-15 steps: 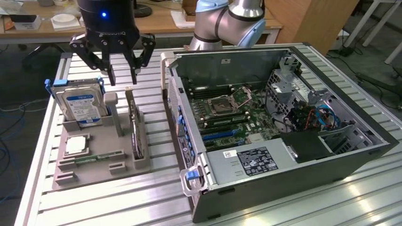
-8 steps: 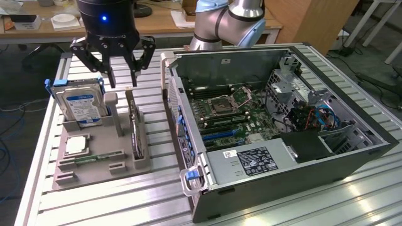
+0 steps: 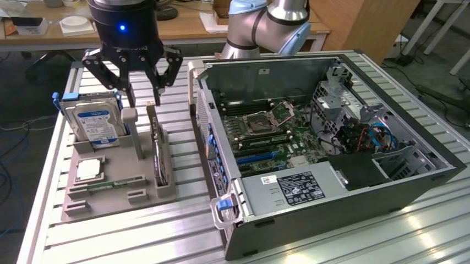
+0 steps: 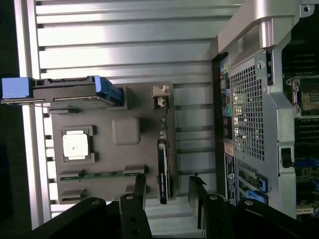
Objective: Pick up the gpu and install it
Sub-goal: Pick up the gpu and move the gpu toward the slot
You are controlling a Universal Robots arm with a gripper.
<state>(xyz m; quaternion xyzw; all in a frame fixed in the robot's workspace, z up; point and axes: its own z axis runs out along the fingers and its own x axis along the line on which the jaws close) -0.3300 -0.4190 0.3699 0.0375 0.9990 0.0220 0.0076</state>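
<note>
The gripper [image 3: 143, 94] hovered spread wide above the gpu [image 3: 158, 158] standing on edge in its holder [image 3: 103, 207] — slightly off-line, a finger could have struck the card's top edge.

place — robotics lab | cues: aluminium table [image 3: 147, 236]; open computer case [image 3: 353, 203] (desks [image 3: 184, 26] behind)

We see a ribbed, shiny aluminium table [image 3: 353, 242], a matt grey plastic parts holder [image 3: 110, 203], a dull grey sheet-metal computer case [image 3: 264, 71], and a dark, smooth face on the thin gpu [image 3: 157, 159].
</note>
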